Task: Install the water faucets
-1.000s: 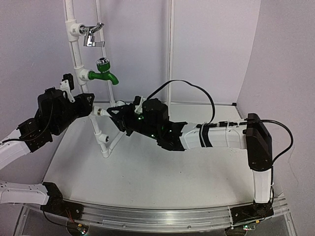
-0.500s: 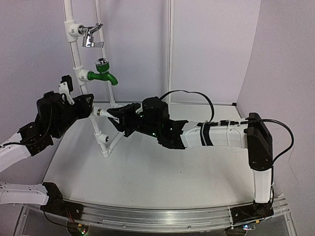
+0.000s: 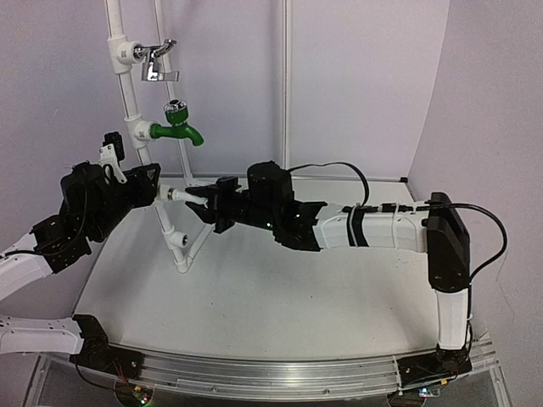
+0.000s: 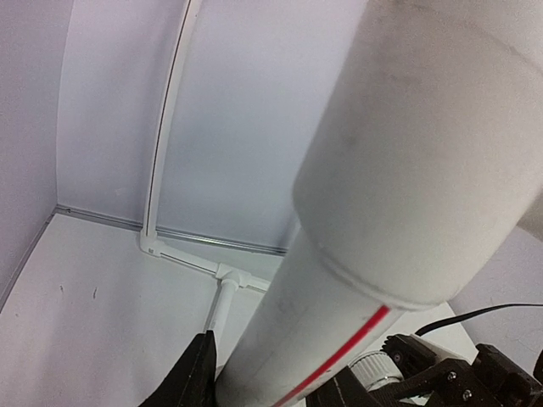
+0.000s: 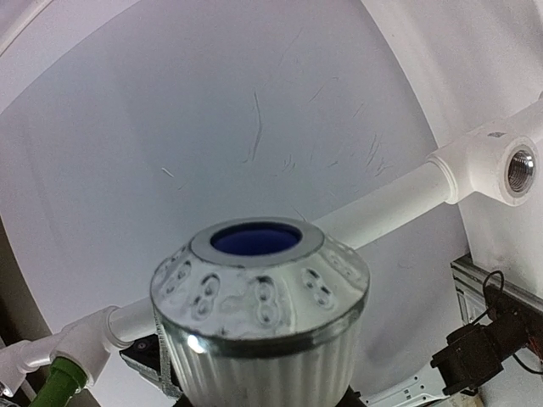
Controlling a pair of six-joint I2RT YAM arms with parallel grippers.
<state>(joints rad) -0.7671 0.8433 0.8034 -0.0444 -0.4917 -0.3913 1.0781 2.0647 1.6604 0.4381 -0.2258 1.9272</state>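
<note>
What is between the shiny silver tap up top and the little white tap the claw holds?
The green tap, sticking out of the white pipe, sits between the silver tap and the white tap in the top view.

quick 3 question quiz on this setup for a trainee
1. True or false: the right gripper holds a faucet.
2. Which tap sits highest? A green tap, B chrome lever tap, C the held faucet.
3. Fill in: the left gripper is clamped on the ____.
Key: 1 true; 2 B; 3 pipe.
</note>
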